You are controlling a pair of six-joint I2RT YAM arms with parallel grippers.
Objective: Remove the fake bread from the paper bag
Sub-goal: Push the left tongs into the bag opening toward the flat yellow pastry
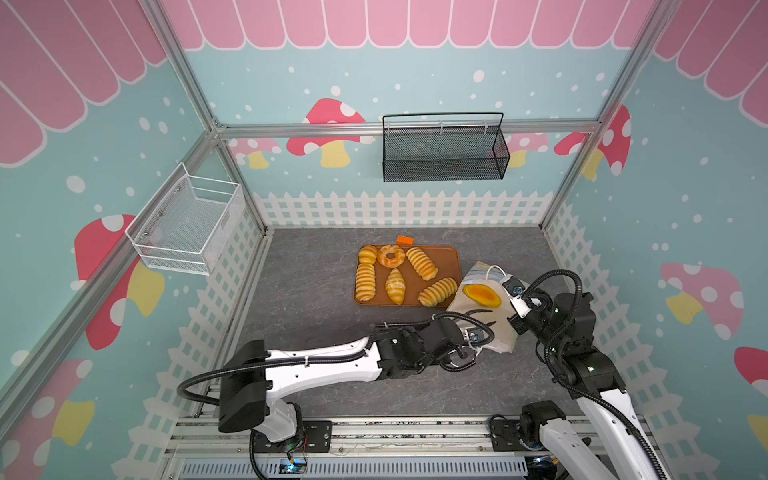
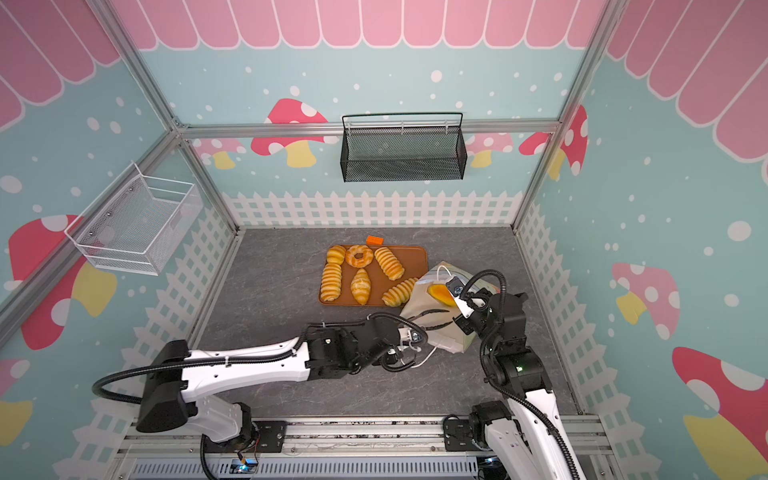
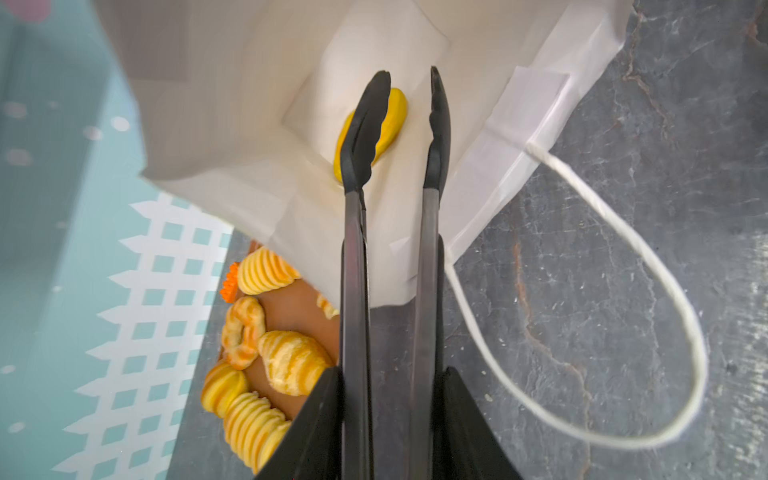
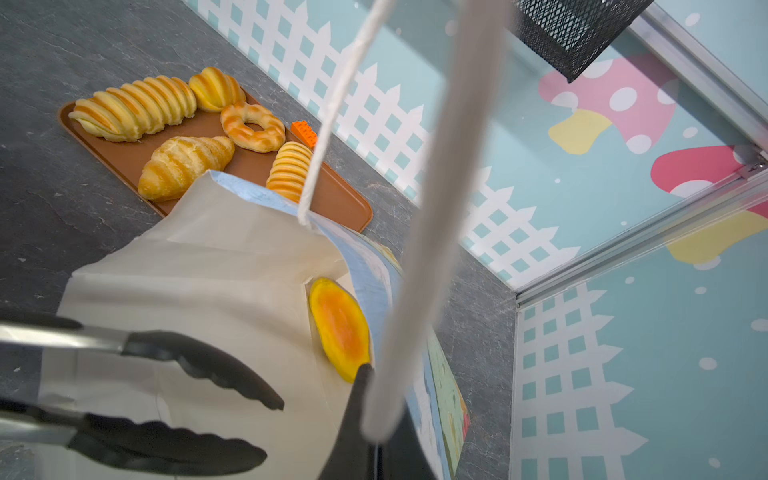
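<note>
Left wrist view: my left end effector is clamping the handles of a pair of tongs. I am using the tongs for reach, since the bag is too deep and narrow for me.

- The tongs' black tips are standing apart inside the mouth of the paper bag.
- One tip is lying across a bun and the other is hanging just beside it. Neither seems to be pinching yet.
- The bun is resting deep in the bag, against the folded bottom, and it is the only piece I am seeing in there.

Right wrist view: my right end effector is pinching shut on one cord handle and drawing it taut.
- My judgement is that this is holding the bag tipped and its mouth gaping, so the tongs are getting a straight way in.
- The other handle is lying slack on the table.

Containers, in both top views:
- The tray is carrying six pieces of bread: ridged rolls, a croissant and a doughnut. It is sitting just beside the bag, so I judge each carry is short.
- The black basket on the back wall and the white basket on the left wall are showing nothing inside.

Step in hand, as I am judging it: closing the tips on the bun, the last piece to lift out.
</note>
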